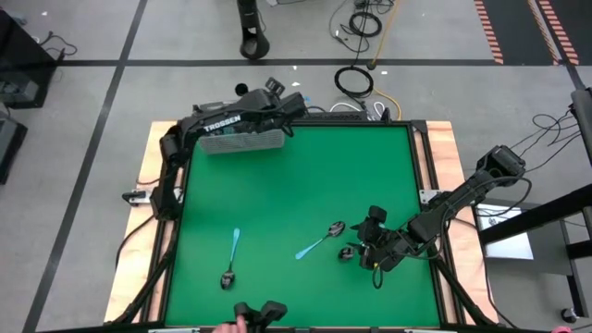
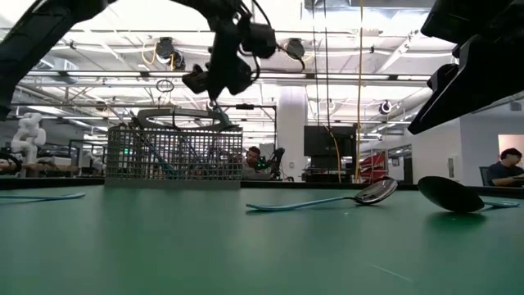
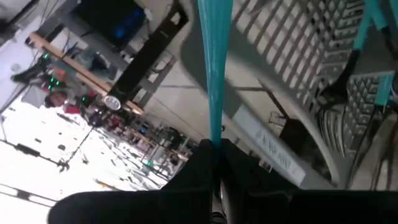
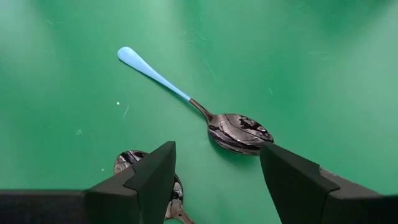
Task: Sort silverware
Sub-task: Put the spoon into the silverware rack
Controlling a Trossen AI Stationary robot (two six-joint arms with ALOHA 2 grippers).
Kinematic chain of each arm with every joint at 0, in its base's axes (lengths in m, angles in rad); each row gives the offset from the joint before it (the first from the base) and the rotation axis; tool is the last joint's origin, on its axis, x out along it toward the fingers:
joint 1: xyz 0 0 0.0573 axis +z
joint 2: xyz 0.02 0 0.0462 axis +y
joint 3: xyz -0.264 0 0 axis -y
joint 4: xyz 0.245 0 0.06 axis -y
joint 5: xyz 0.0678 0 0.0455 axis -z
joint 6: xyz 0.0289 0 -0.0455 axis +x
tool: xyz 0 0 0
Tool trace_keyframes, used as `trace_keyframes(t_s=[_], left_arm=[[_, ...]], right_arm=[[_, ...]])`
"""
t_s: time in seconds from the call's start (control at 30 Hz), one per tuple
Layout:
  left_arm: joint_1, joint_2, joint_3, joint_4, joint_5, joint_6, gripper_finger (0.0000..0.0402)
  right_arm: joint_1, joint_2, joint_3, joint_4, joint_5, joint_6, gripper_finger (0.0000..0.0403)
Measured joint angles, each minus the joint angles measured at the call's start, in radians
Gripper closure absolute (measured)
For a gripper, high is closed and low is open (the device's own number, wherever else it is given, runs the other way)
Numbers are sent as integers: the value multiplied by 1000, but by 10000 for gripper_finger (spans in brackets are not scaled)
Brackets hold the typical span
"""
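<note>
My left gripper (image 2: 219, 97) hovers above the right end of the grey wire-mesh basket (image 1: 242, 141) at the table's far left, shut on a light blue-handled piece of silverware (image 3: 216, 74). More blue-handled pieces (image 3: 372, 25) stand inside the basket. My right gripper (image 4: 214, 180) is open low over the table's near right. A blue-handled spoon (image 4: 186, 99) lies flat just ahead of its fingers. A dark spoon bowl (image 4: 132, 162) lies on the table close beside one finger. A third blue-handled spoon (image 1: 231, 259) lies flat at the near left. My left gripper pinches the narrow end of the blue handle (image 3: 216, 138) between its two fingers. The handle runs straight out past the fingertips and widens away from them. Its other end is hidden by the fingers, so fork or spoon I cannot tell. The piece is lifted clear over the basket.
The green mat (image 1: 305, 185) lies bare between the basket and the spoons. A black device (image 1: 261, 312) and a person's hand (image 1: 227, 325) show at the near edge. Cables (image 1: 353, 81) lie on the floor beyond the far edge. People sit in the room behind.
</note>
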Motion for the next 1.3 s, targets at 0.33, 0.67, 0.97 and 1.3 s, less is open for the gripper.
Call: trace_keyframes(t_s=[0.33, 0.67, 0.97, 1.3], left_arm=[[-5, 65, -2, -9, 15, 23, 397], [-6, 69, -2, 8, 66, 6, 327], [-15, 69, -2, 7, 75, 3, 282], [-46, 26, -2, -71, 29, -181, 265]], right_arm=[[0, 0, 1, -8, -1, 3, 179], [0, 0, 1, -16, -1, 0, 179], [0, 0, 1, -16, -1, 6, 179], [0, 0, 1, -15, -1, 6, 179]])
